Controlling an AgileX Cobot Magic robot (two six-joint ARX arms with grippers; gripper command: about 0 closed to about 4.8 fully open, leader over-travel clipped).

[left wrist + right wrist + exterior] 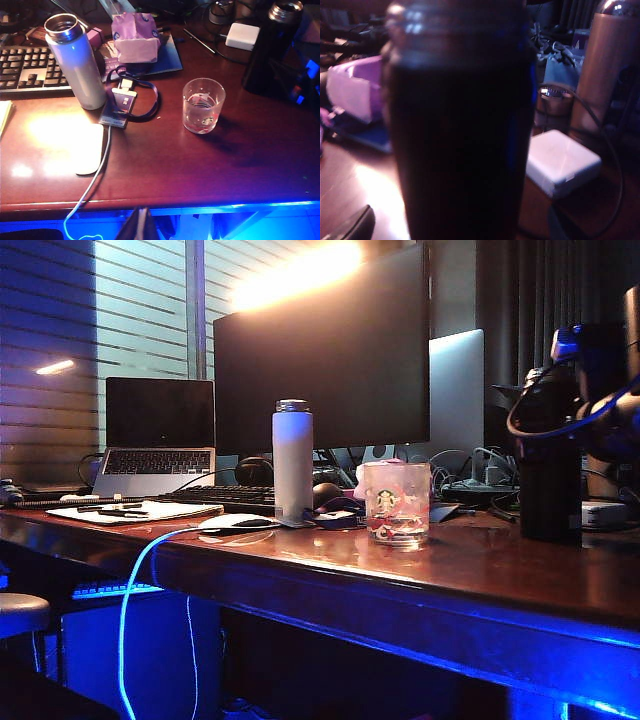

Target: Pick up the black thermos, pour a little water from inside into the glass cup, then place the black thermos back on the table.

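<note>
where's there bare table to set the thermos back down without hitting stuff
Bare table runs along the front edge, from the white mouse past the glass cup and to the black thermos. Behind it is crowded: white bottle, keyboard, lanyard badge, tissue pack, white charger. The right gripper is at the thermos, open; the left gripper hangs off the front edge.

In front of me a white bottle [292, 460] stands upright beside a lanyard badge [120, 105] and a white mouse [92, 149]. Behind them I see a keyboard [27, 70], a dark monitor [320, 350] and an open laptop [158, 438]. A white power adapter [562, 162] lies near a tan bottle [605, 70].
</note>
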